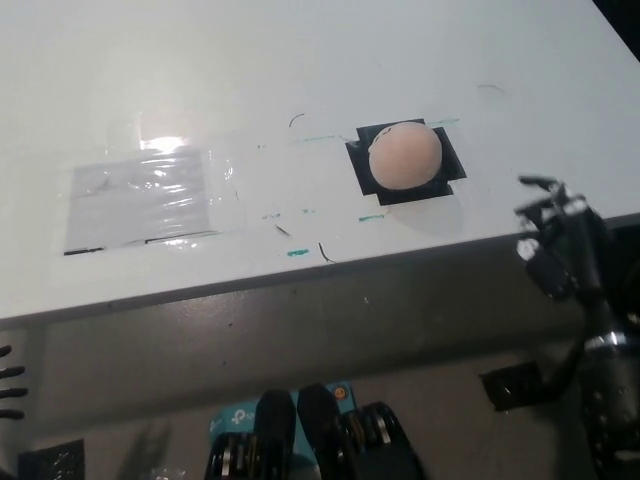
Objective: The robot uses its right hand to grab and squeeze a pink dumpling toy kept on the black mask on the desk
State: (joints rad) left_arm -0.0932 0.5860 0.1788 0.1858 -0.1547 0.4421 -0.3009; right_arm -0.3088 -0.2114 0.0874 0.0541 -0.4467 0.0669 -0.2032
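The pink dumpling toy [405,154] rests round and whole on the black mask [365,176], a dark square patch on the white desk [300,80]. My black right hand [558,245] is off the toy, down at the desk's front edge to the lower right, with its fingers apart and nothing in them. Of my black left hand only fingertips [8,380] show at the far lower left edge; its state is hidden.
A sheet of clear shiny tape or film [145,198] lies flat on the desk at the left. Small green and black marks [300,250] dot the surface near the front edge [250,285].
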